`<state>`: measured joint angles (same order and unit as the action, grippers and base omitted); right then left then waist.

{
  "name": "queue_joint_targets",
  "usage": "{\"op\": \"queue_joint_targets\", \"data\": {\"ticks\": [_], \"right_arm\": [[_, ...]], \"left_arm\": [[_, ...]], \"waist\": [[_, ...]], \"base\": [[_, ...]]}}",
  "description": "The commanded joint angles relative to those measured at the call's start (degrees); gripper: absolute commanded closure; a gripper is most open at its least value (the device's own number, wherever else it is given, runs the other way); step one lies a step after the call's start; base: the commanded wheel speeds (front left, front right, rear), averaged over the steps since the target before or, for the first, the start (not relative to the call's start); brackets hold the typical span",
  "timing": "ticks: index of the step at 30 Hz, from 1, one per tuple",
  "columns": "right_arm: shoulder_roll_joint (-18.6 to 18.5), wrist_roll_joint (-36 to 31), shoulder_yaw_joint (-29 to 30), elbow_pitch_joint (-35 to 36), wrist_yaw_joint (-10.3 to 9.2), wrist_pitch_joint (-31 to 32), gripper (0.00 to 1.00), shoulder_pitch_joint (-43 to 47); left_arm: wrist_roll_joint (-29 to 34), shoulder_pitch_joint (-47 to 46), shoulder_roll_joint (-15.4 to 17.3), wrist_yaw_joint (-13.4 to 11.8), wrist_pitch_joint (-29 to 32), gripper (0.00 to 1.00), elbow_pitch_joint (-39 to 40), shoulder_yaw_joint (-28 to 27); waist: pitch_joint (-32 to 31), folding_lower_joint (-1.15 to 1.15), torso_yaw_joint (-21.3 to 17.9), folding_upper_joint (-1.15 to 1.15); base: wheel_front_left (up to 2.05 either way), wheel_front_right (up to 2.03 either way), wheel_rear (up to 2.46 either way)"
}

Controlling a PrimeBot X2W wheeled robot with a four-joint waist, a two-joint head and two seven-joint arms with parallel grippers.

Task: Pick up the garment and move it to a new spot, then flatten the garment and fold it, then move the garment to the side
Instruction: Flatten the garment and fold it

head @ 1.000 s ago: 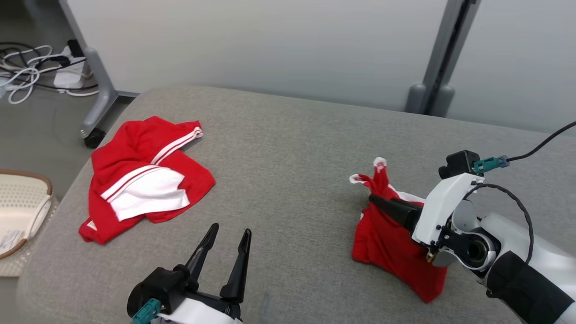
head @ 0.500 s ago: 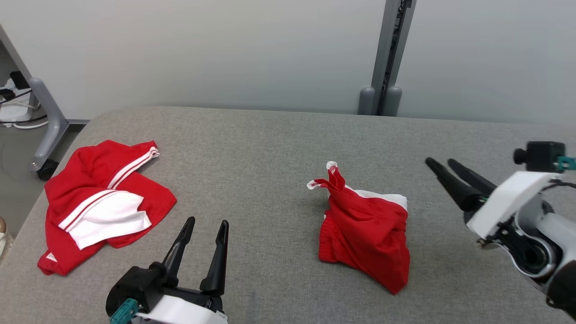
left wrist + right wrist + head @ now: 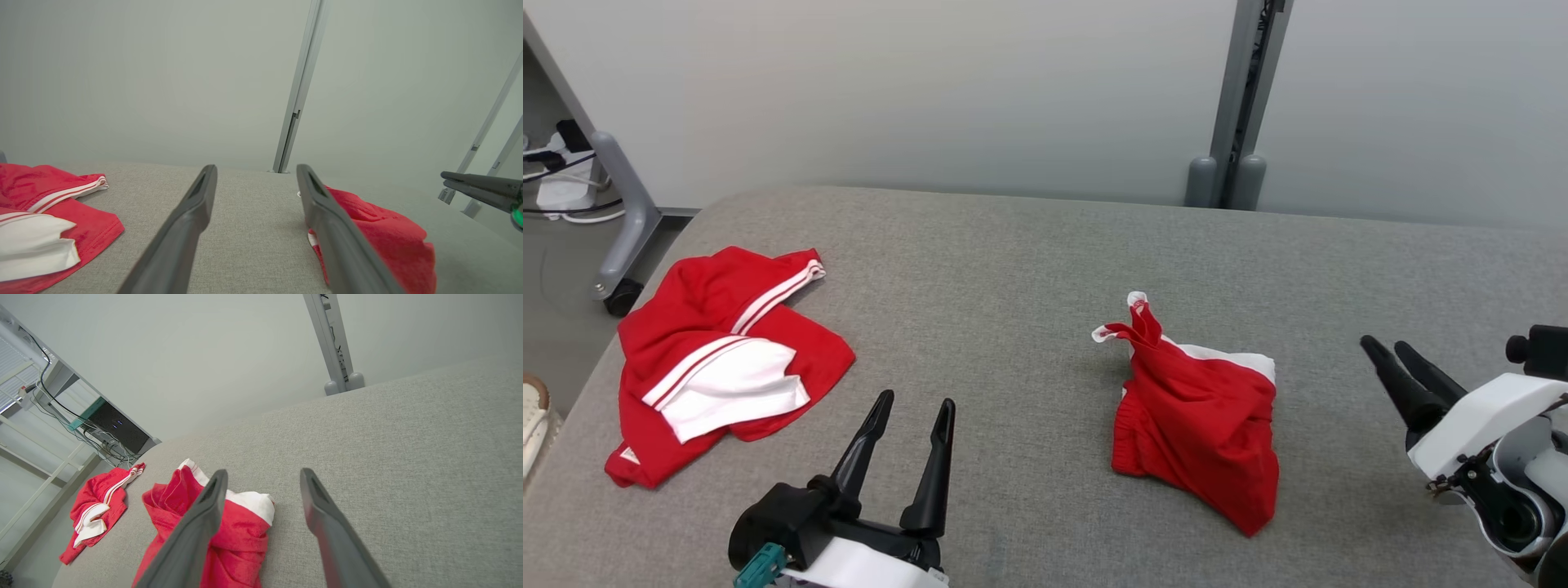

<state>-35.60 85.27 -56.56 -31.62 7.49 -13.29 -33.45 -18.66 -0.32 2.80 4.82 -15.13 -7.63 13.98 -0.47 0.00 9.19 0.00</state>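
Note:
A crumpled red garment with a white panel lies in a heap right of centre on the grey padded surface, one corner sticking up. It also shows in the left wrist view as the garment and in the right wrist view as the garment. My right gripper hangs open to the right of it, apart from the cloth, with nothing between its fingers. My left gripper is open near the front edge, left of the heap, and holds nothing.
A second red garment with white stripes lies rumpled at the surface's left end. A grey post stands against the wall behind. Off the left edge are a frame leg on a caster, cables and a pale basket rim.
My right gripper has let go of the red heap and drawn back to the right, clear of it. The head camera has shifted. The left gripper keeps its pose.

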Motion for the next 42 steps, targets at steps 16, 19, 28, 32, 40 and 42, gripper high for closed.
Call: {"op": "queue_joint_targets", "data": {"ticks": [16, 19, 28, 32, 40, 42], "right_arm": [[11.5, -8.5, -3.7, -15.0, 0.01, -1.8, 1.0, 1.5], [12.9, -8.2, -4.2, -15.3, 0.01, -1.5, 1.0, 1.6], [15.8, -8.8, -6.4, -11.7, 0.01, -1.6, 1.0, 0.8], [17.8, -9.7, -8.2, -10.1, 0.01, -1.1, 1.0, 0.1], [22.5, -10.1, -11.6, -7.8, 0.01, -0.2, 1.0, -0.4], [22.1, -10.4, -11.8, -6.7, 0.01, -0.5, 1.0, -0.8]], "left_arm": [[2.9, 0.5, 0.2, -2.1, 0.0, 0.0, 5.7, 0.4], [4.5, 1.2, 0.2, -1.5, 0.0, 0.0, 6.7, 0.1], [4.0, 1.9, 0.2, -1.1, 0.0, 0.0, 7.1, 0.3], [3.9, 1.8, 0.2, -1.0, 0.0, 0.0, 7.2, 0.1], [3.9, 1.9, 0.2, -1.0, 0.0, 0.0, 6.9, 0.1], [4.1, 2.2, 0.2, -1.0, 0.0, 0.0, 6.9, -0.1]], "waist": [[0.9, 0.0, 4.1, 0.0], [1.2, 0.0, 4.8, 0.0], [1.5, 0.0, 6.6, 0.0], [1.5, 0.0, 7.1, 0.0], [1.2, 0.0, 7.2, 0.0], [1.0, 0.0, 6.6, 0.0]], "base": [[0.0, 0.0, 0.0], [0.0, 0.0, 0.0], [0.0, 0.0, 0.0], [0.0, 0.0, 0.0], [0.0, 0.0, 0.0], [0.0, 0.0, 0.0]]}}
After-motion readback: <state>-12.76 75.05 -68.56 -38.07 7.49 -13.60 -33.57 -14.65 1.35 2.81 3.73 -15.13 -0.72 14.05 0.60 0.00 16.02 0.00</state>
